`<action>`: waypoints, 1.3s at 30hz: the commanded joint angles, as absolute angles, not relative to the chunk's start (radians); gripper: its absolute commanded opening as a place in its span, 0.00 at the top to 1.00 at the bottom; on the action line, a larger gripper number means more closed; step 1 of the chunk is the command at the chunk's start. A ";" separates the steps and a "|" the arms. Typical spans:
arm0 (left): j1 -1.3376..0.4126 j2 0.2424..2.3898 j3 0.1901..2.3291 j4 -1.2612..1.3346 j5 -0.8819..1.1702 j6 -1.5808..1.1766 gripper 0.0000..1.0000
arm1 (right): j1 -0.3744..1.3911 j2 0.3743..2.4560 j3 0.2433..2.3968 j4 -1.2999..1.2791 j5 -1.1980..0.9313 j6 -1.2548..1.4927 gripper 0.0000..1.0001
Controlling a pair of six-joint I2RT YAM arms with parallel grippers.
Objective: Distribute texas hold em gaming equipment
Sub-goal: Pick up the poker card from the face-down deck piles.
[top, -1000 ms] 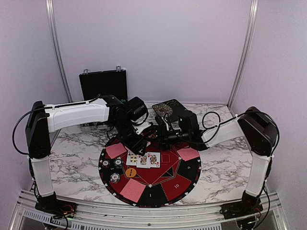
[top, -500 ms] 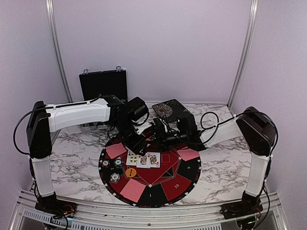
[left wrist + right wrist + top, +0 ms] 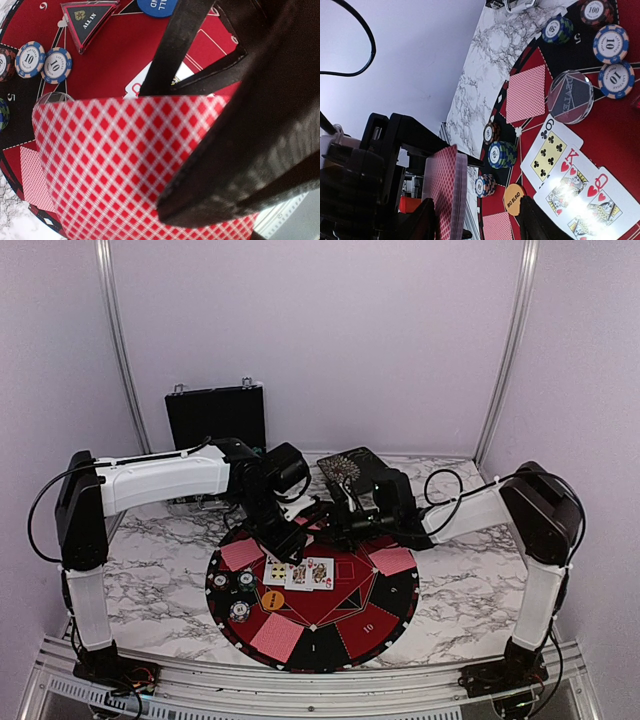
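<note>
Left gripper point(image 3: 291, 543) is closed on a deck of red-backed cards point(image 3: 115, 165), held upright over the far edge of the round mat point(image 3: 345, 602). Right gripper point(image 3: 479, 211) sits just beside the deck with jaws apart, holding nothing. On the mat lie the face-up 6-K-Q cards point(image 3: 570, 195), chip stacks point(image 3: 502, 154), the orange Big Blind disc point(image 3: 513, 198) and the clear Dealer disc point(image 3: 570, 96).

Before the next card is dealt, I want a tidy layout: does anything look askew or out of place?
Nothing spilled or damaged. Only the three face-up cards on the round mat stand out: they overlap one another instead of lying apart.
</note>
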State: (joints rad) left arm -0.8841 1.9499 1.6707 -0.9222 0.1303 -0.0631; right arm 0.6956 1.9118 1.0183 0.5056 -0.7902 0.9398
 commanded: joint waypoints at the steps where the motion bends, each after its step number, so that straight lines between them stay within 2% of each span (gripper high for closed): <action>1: -0.888 1.933 1.694 -0.934 0.130 -0.052 0.66 | 0.689 1.872 1.045 0.456 -0.775 0.915 0.45; 13: -0.887 1.936 1.678 -0.934 0.120 -0.054 0.66 | 0.681 1.807 1.003 0.496 -0.779 0.948 0.46; 19: -0.888 1.935 1.675 -0.934 0.118 -0.057 0.66 | 0.671 1.793 0.970 0.533 -0.784 0.980 0.57; 39: -0.886 1.948 1.684 -0.934 0.102 -0.051 0.66 | 0.683 1.810 0.941 0.618 -0.811 1.055 0.74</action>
